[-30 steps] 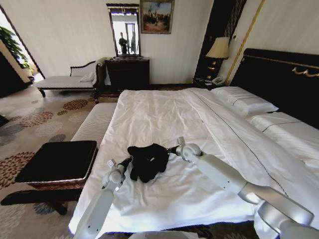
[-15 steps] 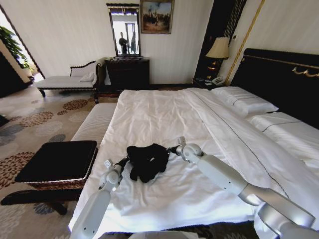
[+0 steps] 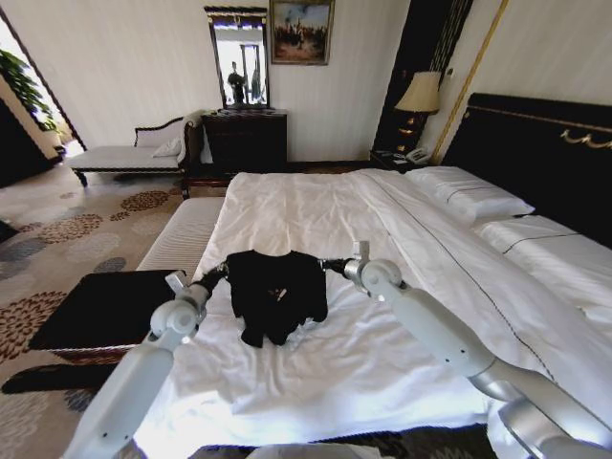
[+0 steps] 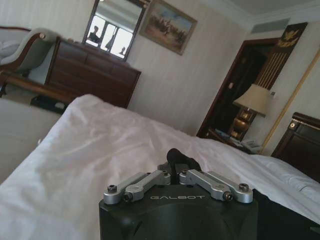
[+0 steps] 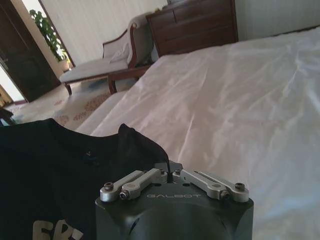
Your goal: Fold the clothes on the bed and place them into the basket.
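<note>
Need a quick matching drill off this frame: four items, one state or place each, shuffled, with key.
Items:
1. T-shirt
2. basket
3. left gripper
4. lamp

States or places:
A. on the bench beside the bed, black top facing up
B. on the nightstand by the headboard
C. held up off the sheet, hanging between both grippers
D. shut on one top corner of the shirt, opposite the right gripper

Pairs: 1-C, 2-A, 3-D, 4-B

One T-shirt (image 3: 277, 295), one bed (image 3: 316, 215), one basket (image 3: 100, 311) — two pillows (image 3: 469, 194), one lamp (image 3: 419, 94).
</note>
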Robot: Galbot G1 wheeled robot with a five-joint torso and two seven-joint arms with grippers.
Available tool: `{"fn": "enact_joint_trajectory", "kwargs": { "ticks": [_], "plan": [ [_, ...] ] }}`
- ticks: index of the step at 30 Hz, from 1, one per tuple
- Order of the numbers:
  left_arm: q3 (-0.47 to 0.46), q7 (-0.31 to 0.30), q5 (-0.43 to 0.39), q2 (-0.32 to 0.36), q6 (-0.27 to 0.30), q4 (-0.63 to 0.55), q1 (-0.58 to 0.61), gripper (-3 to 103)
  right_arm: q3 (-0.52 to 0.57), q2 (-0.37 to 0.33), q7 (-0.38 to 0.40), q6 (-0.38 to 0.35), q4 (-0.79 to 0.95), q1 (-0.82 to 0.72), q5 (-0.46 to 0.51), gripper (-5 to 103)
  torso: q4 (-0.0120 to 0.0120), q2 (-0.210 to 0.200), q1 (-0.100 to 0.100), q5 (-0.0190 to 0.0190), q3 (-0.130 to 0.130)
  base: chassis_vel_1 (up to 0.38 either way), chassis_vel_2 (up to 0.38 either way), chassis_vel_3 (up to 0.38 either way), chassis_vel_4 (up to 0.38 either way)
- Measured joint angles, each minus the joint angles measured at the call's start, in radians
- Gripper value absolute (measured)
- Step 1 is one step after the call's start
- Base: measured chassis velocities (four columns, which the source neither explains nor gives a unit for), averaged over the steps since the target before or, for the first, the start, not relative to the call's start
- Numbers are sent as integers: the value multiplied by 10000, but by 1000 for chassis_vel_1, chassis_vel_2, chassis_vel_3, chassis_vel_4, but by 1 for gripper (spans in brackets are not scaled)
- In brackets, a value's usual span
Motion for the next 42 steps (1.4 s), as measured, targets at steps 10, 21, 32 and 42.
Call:
{"fn": "enact_joint_trajectory", "kwargs": {
  "ticks": [10,21,32,42],
  "plan": [
    [2125,-517,-1436,1743,328,485,-3963,2,279,67,500,202,-528,2225,860,1,10,0,0,-5,0,0,0,0,0],
    [4824,-480,-2068,1404,460,2922,-8798,2,-306,663,426,480,-2841,4726,1037,1,1,-2,5,-1,3,0,0,0,0],
    [4728,-1331,-3329,1744,604,1357,-9567,2,-386,411,729,728,-2250,5611,1973,1,3,-1,4,-1,0,0,0,0,0],
    [-1166,-3322,-6445,5694,380,-5917,-2899,2,4153,-4110,2817,332,5141,2374,8255,1,-2,5,-13,-1,-11,0,0,0,0]
  ]
}}
